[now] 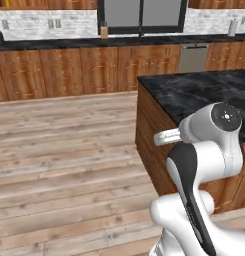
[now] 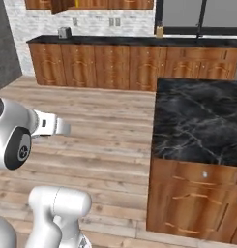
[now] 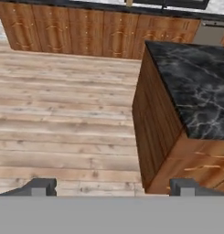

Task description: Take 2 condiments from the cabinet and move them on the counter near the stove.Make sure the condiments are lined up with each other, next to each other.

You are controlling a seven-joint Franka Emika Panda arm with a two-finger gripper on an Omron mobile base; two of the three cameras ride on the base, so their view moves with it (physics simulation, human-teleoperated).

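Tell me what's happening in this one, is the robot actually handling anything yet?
Not yet. The white arm is out on the wooden floor beside a black marble island, and its claw is open and empty, pointed down past the island's corner. The wall cabinets and the long counter are across the room. No bottles can be made out from here, so nothing has been fetched.

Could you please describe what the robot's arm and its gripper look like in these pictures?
The arm is glossy white with rounded, bulbous links, a black band running down one link, and a round dark grey joint cap with a small pale centre. The gripper shows as two small, blocky, dark grey finger tips. No cables are visible.
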